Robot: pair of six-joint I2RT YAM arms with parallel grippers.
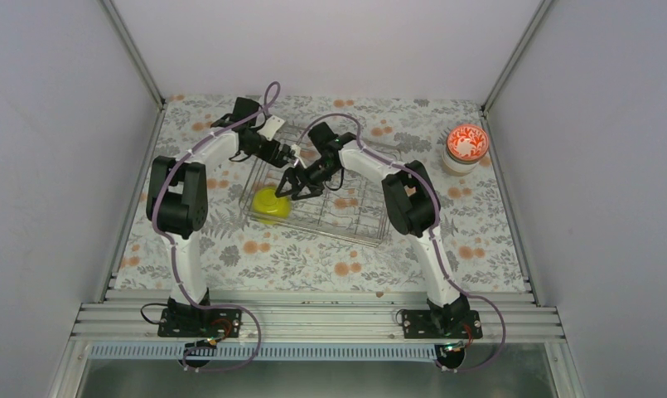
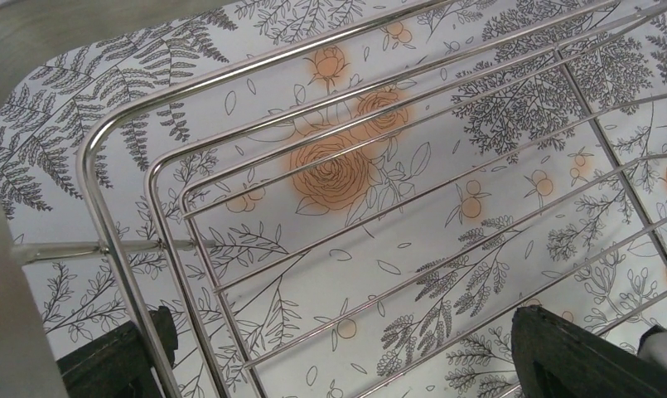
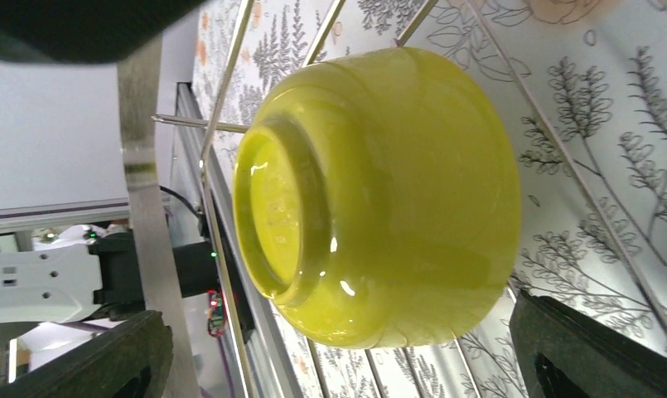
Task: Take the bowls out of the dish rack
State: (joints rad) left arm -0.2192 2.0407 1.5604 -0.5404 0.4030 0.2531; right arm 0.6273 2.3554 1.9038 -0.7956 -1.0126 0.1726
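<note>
Roughly halfway, by my reading: one bowl is out and one remains. The desk [image 1: 313, 257] is covered by a matte cloth printed with grey ferns and orange roses. On it, near the middle, sits the dish rack [image 1: 359, 220], a grid of thin, shiny chrome wire with rounded corners and an open bottom that shows the cloth through it.

The red-and-white patterned bowl [image 1: 466, 143] stands on the desk at the far right, well apart from the rack, so it looks already unloaded. The yellow bowl [image 3: 379, 199] lies in the rack's near-left corner. It is glossy and smooth like glazed ceramic, round-bellied, and turned over so its raised foot ring faces the right wrist camera.

The right hand [image 1: 295, 191] hovers over that bowl with its dark fingers [image 3: 595, 352] spread wide on either side; I cannot see them touching it. The left hand [image 1: 290, 154] is over the rack's far-left corner, also wide open and holding nothing, with only wire between its fingers [image 2: 114, 365].
</note>
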